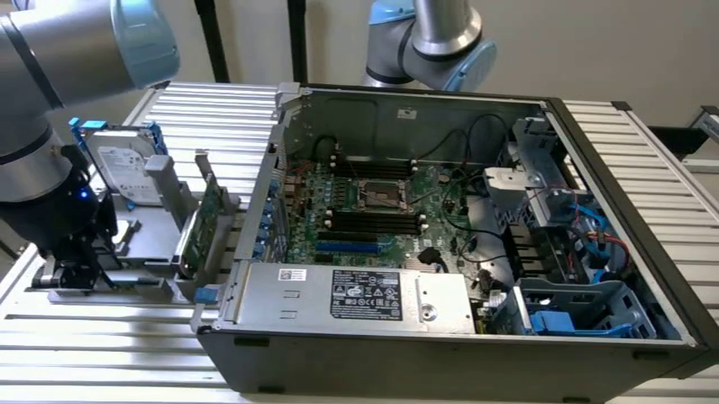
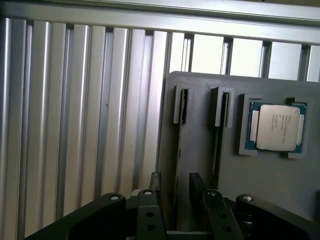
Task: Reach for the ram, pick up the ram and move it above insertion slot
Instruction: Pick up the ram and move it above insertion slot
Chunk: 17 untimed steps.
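My gripper [image 2: 175,181] hangs low over a grey holder block [image 2: 260,185], open, with one dark finger [image 2: 156,182] on each side of a narrow slot. In that slot the ram [image 2: 179,142] stands on edge, showing as a thin dark strip between the fingers. I cannot tell whether the pads touch it. In the exterior view the gripper [image 1: 70,271] is at the far left, down at the holder [image 1: 135,282]. The black memory slots [image 1: 371,220] lie on the motherboard inside the open computer case [image 1: 450,337].
A second narrow slot [image 2: 220,107] and a seated processor chip [image 2: 275,127] share the holder. A silver hard drive [image 1: 124,168] and a green expansion card [image 1: 202,227] with a blue tab stand between the gripper and the case. Ribbed aluminium table [image 1: 113,345] lies all around.
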Each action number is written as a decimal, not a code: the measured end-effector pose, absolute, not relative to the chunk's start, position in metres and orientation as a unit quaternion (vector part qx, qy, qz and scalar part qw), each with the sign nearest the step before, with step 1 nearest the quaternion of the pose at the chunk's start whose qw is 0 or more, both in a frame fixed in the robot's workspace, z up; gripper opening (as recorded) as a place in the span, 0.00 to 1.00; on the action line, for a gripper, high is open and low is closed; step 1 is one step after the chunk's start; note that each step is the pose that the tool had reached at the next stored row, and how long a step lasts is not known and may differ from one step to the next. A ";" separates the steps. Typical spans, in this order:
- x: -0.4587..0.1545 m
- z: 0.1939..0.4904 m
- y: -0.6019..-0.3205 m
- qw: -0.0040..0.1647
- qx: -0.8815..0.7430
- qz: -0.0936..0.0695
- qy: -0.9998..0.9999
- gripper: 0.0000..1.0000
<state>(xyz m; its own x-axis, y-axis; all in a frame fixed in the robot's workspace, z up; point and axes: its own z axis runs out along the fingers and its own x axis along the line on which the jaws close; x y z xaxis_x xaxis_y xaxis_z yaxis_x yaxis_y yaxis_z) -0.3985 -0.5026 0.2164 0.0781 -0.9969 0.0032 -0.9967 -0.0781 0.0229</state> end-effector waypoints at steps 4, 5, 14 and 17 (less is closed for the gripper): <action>-0.399 0.209 -0.503 0.009 0.734 -0.007 -0.679 0.36; -0.399 0.207 -0.503 0.009 0.734 -0.007 -0.679 0.36; -0.400 0.202 -0.499 0.010 0.734 -0.007 -0.679 0.36; -0.400 0.201 -0.498 0.010 0.734 -0.007 -0.679 0.36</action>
<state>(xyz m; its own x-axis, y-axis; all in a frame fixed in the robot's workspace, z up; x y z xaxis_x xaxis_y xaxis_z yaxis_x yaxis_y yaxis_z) -0.4002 -0.4976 0.2010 0.0783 -0.9969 0.0033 -0.9967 -0.0782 0.0232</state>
